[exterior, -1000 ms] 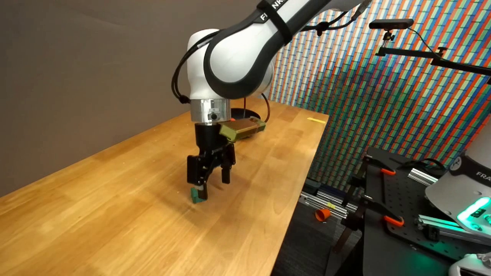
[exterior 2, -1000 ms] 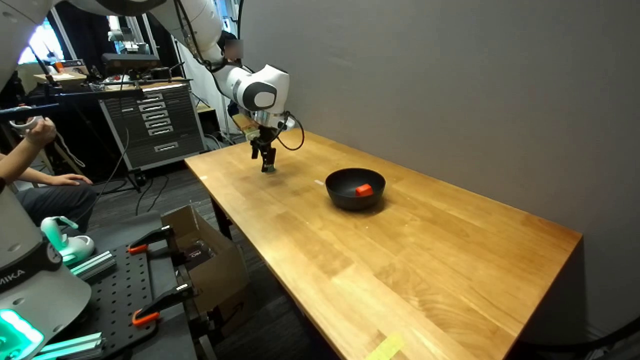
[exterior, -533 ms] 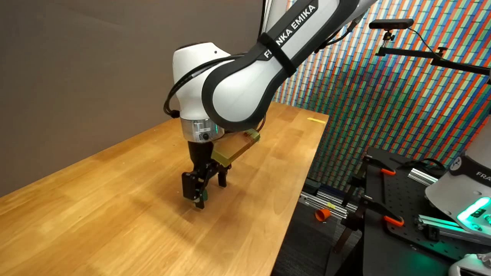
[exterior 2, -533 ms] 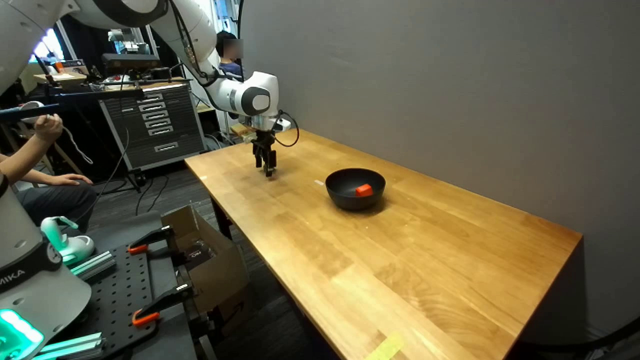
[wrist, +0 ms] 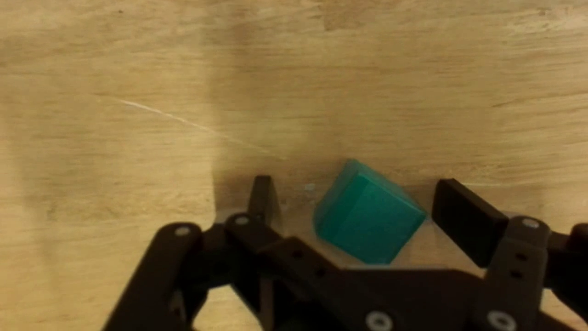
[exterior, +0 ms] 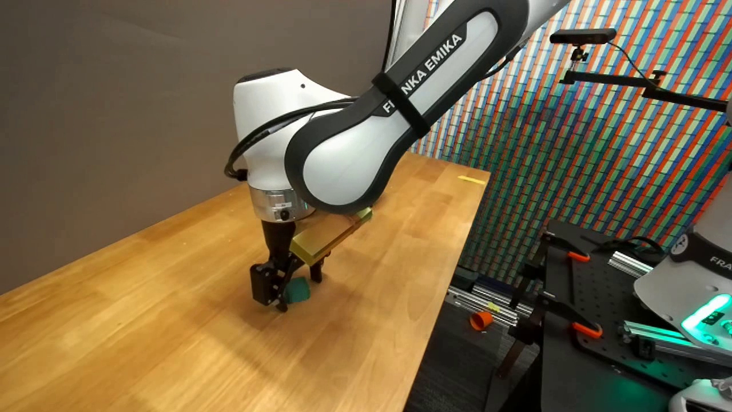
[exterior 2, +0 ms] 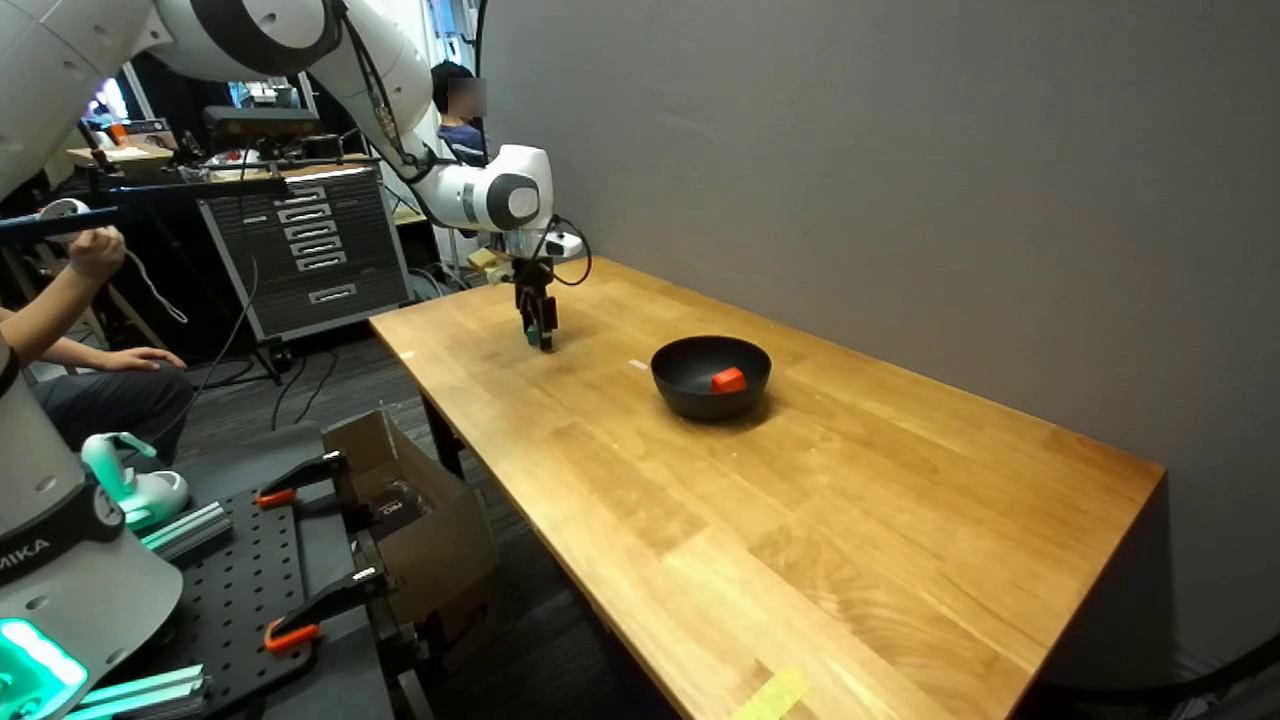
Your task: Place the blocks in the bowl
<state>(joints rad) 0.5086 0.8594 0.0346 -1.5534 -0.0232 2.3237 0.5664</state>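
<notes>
Tool (exterior: 299, 293): in an exterior view, it is hanging from the white and black arm (exterior: 349, 154), standing spread close to the wooden worktop (exterior: 366, 337).
Green block (exterior: 299, 290): it is sitting on the worktop, showing in the gap of the tool.
Orange cup (exterior: 481, 320): it is lying tipped on its side, lower than the worktop.
Bowl (exterior 2: 690, 403): in an exterior view, this round black vessel is standing upright on the worktop, well apart from the tool.
Red block (exterior 2: 728, 380): it is resting inside the bowl.
Green block, same view: it is peeking out at the tool's lower end, mostly covered.
Cardboard box (exterior 2: 450, 560): it is standing open beside the worktop.
Fingers (wrist: 464, 220): in the wrist view, they are standing apart, with the green block lying between them, turned at an angle.
Green block's corner: it is sitting just beside the finger on the picture's right, contact not showing clearly.
</notes>
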